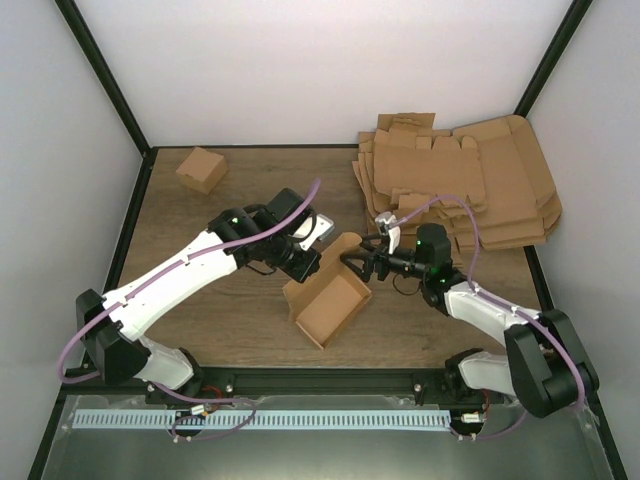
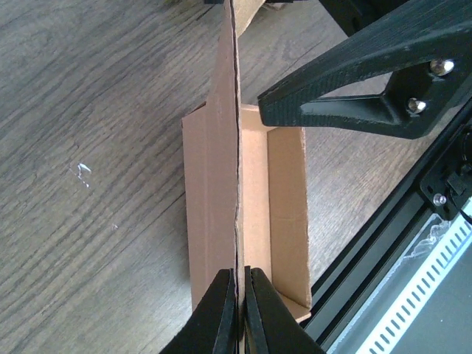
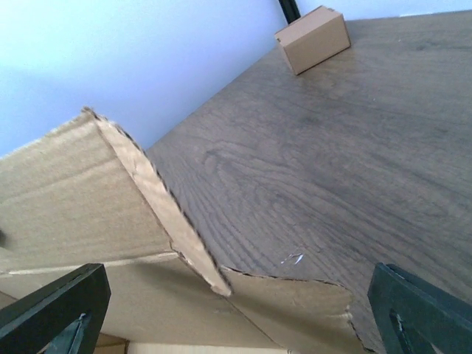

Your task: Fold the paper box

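Note:
The paper box [image 1: 330,298] is held up as an open walled tray above the wooden table, near the front middle. My left gripper [image 1: 300,263] is shut on the tray's tall upright left wall. In the left wrist view that wall [image 2: 225,169] runs edge-on into the closed left gripper [image 2: 240,304]. My right gripper [image 1: 362,258] is open at the tray's far right corner. In the right wrist view its fingers [image 3: 424,310] stand wide apart around the box's raised flaps [image 3: 147,192], and the right gripper [image 3: 236,321] holds nothing.
A spread stack of flat cardboard blanks [image 1: 465,180] lies at the back right. A small folded brown box [image 1: 202,168] sits at the back left and also shows in the right wrist view [image 3: 313,38]. The black front rail [image 2: 413,243] runs close to the tray.

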You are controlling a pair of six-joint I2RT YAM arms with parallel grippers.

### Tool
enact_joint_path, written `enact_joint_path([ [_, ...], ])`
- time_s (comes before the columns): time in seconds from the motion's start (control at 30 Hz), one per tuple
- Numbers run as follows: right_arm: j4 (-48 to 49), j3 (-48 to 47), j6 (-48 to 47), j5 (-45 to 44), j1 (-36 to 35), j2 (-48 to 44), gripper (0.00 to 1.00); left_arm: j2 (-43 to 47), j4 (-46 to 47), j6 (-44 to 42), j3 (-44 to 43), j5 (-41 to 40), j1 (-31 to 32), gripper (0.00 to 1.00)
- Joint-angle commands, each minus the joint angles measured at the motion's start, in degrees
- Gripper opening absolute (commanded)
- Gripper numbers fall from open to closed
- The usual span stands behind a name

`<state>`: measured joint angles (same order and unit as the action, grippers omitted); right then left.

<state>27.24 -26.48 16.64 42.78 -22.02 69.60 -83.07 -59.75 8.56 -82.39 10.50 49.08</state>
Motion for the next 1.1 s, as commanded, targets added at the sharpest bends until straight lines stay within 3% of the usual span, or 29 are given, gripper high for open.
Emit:
enact_joint_path([
  [0.0,3.66,-1.27,-1.04,4.68,0.40,1.91,1.00,0.61,-0.89,-1.30,-0.92,1.98,-0.13,0.04],
  [0.27,2.00,1.29,-1.88,7.13,0.36,-1.43,0.98,-0.72,-1.68,-1.61,-1.95,-1.76,-0.13,0.04],
  [0.4,-0.91,2.77,-2.15,7.32,0.40,-4.34,0.91,-1.73,-1.11,-2.06,-2.69,-3.07,-0.13,0.04],
  [0.63,-5.07,1.55,-3.63,4.97,0.32,-4.73,0.69,-3.84,-1.28,-3.13,-4.42,-2.07,-0.19,0.04],
  [0.93,-11.61,-2.06,-5.14,-4.04,-1.55,-1.74,0.25,-5.38,-2.52,-4.04,-6.52,-1.00,-0.17,0.04],
  [1.07,-12.98,-2.15,-5.59,-7.17,-2.76,-2.23,0.18,-5.93,-2.63,-4.39,-6.82,-1.18,-0.20,0.04],
])
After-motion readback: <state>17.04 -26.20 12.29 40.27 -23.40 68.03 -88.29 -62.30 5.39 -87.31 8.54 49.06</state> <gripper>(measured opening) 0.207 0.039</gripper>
